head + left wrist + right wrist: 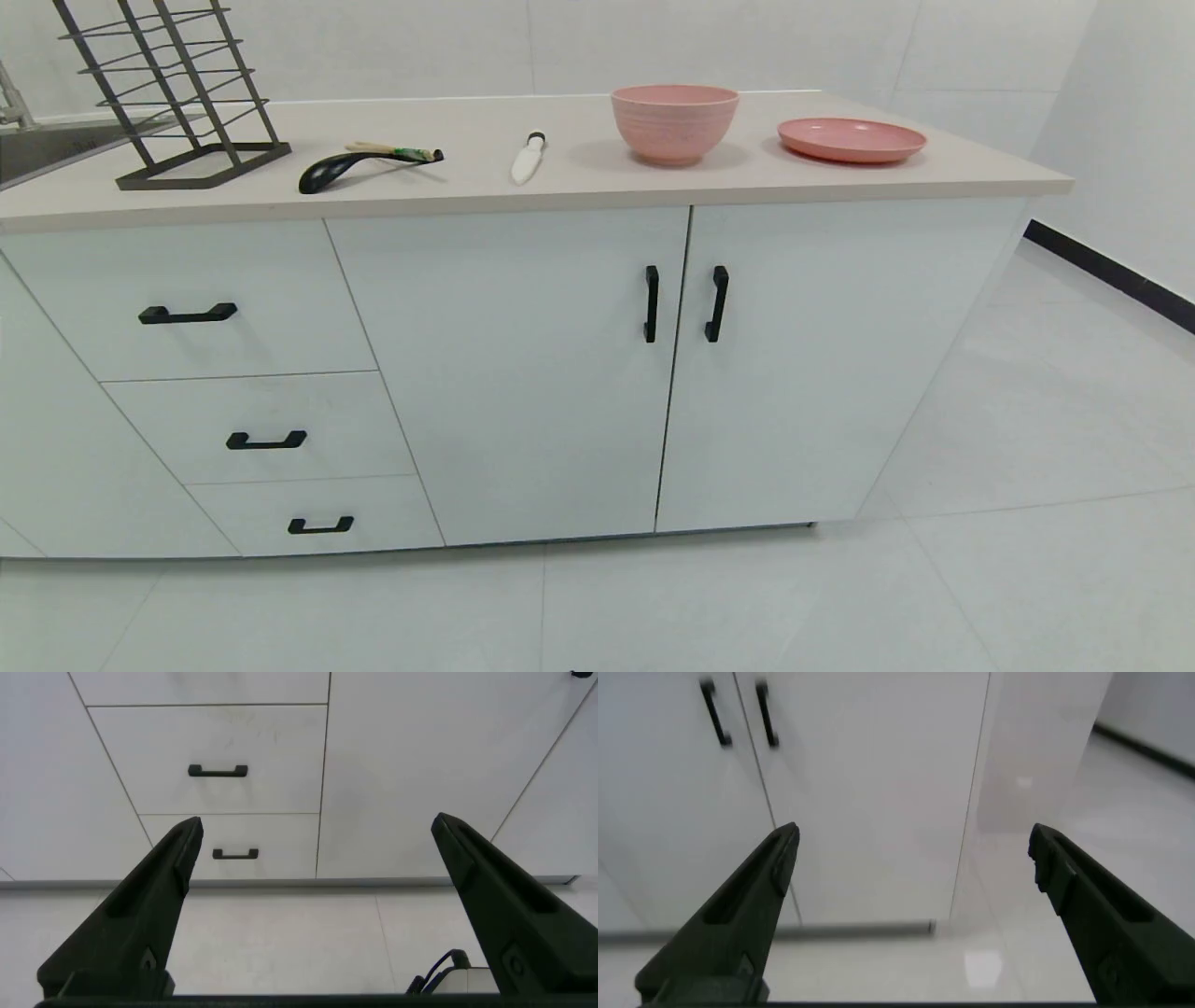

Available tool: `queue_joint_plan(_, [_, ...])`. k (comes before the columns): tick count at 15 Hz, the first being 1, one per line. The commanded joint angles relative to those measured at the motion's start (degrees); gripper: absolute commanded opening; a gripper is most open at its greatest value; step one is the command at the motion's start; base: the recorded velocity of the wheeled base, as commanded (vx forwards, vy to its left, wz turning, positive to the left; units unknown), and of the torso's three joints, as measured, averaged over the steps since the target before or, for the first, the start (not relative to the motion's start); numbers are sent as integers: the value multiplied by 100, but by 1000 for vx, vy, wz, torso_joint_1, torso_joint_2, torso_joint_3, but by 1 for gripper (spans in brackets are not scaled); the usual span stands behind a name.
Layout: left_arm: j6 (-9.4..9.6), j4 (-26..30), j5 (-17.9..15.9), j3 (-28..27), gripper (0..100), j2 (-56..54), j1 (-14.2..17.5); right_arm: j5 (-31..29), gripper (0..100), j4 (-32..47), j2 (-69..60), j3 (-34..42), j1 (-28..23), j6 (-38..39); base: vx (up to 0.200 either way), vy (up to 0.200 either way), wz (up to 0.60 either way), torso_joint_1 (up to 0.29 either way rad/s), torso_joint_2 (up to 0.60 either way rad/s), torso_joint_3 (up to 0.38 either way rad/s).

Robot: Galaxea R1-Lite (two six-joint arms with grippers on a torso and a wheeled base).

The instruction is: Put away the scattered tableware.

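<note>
Worktop (579,187) holds a pink bowl (674,121) at twelve o'clock; left tool (318,826) and right tool (913,831) gape wide; best approach its rim squarely.

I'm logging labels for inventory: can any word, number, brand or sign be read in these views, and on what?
None can be read.
The chopsticks have a green band that may carry print, too small to tell.
The pink bowl, pink plate, white knife, black spoon, rack and cabinet fronts show no lettering.
</note>
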Motion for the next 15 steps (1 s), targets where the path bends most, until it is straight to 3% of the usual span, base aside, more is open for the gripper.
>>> queue_joint_plan(1, [-1, 0, 2, 1, 100, 9, 1, -69, 100, -206, 8, -542, 9, -133, 0, 0, 0, 0, 0, 0])
queue_joint_plan(6, [8, 0, 2, 1, 100, 9, 1, 924, 100, 110, 843, -1237, 88, -300, 0, 0, 0, 0, 0, 0])
queue_joint_plan(15, [8, 8, -7, 1, 100, 9, 1, 1197, 100, -189, 3146, -1843, 791, -300, 0, 0, 0, 0, 0, 0])
